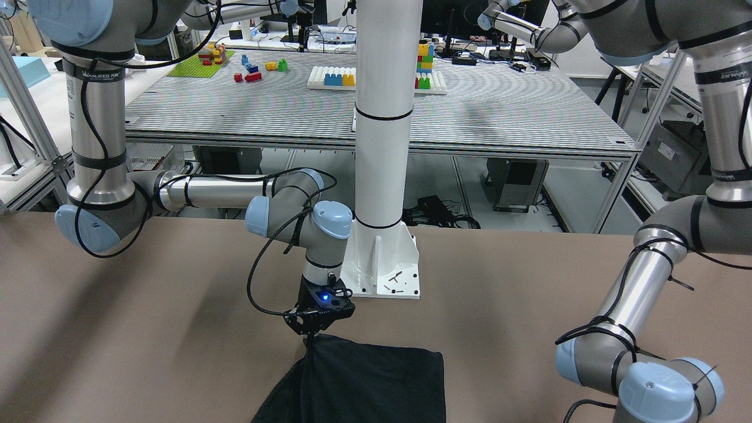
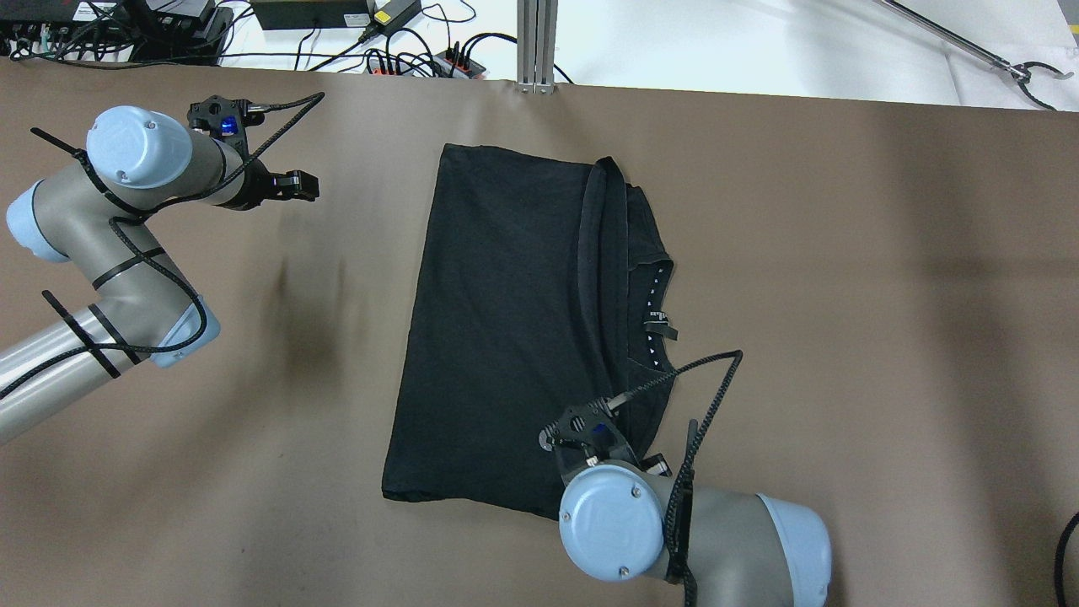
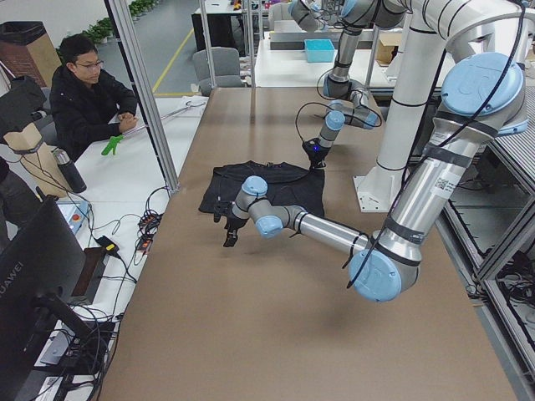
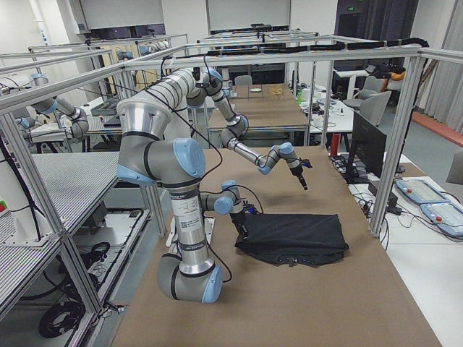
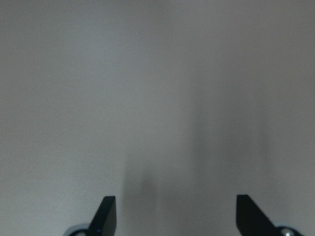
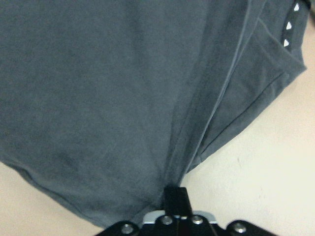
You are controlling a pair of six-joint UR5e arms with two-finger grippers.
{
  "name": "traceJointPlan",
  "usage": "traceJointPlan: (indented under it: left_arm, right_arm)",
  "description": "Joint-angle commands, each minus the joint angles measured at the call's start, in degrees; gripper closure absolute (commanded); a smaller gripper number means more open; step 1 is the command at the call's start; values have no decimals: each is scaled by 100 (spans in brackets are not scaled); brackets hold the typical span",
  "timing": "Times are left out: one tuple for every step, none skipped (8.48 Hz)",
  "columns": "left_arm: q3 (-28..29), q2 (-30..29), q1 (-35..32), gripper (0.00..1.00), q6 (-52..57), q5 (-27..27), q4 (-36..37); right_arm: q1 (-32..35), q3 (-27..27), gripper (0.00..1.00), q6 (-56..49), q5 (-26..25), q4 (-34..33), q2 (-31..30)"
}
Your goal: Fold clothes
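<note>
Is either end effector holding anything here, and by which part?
The right end effector pinches the black garment at a gathered fold on its robot-side edge. The left end effector is open, holding nothing.

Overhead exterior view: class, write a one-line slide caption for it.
Right gripper pinches the near edge of the black clothes on the brown table; left gripper hovers open, apart.

Plain black clothes [image 2: 506, 320], small white marks [image 2: 652, 318]; brown table [image 2: 843, 337]; white post [image 1: 383, 117].

Soft matt cloth [image 2: 506, 320] on a smooth table [image 2: 843, 337]
</note>
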Motion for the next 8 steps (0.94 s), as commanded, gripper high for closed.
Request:
traceJointPlan:
  left_arm:
    - [4, 2, 1, 12, 9, 10, 6]
    - [4, 2, 9, 12, 0, 10, 6]
    - [4, 2, 9, 12, 0, 18, 6]
    - [4, 2, 18, 12, 0, 79, 6]
    - [4, -6, 18, 12, -9, 89, 6]
    - [4, -6, 27, 12, -9, 89, 6]
    - [-14, -6, 27, 12, -9, 89, 6]
    - [-31, 2, 18, 12, -26, 89, 6]
  right_arm:
    - [-386, 380, 100, 1160, 243, -159, -437]
    - [-290, 414, 100, 1162, 366, -124, -437]
    - [-63, 415, 94, 1153, 559, -124, -463]
    - [87, 423, 41, 1144, 752, -106, -516]
    - [89, 467, 6, 1162, 771, -80, -525]
    - [106, 450, 5, 1136, 772, -53, -507]
    - [263, 424, 5, 1075, 763, 217, -490]
    - [491, 258, 5, 1004, 763, 350, -350]
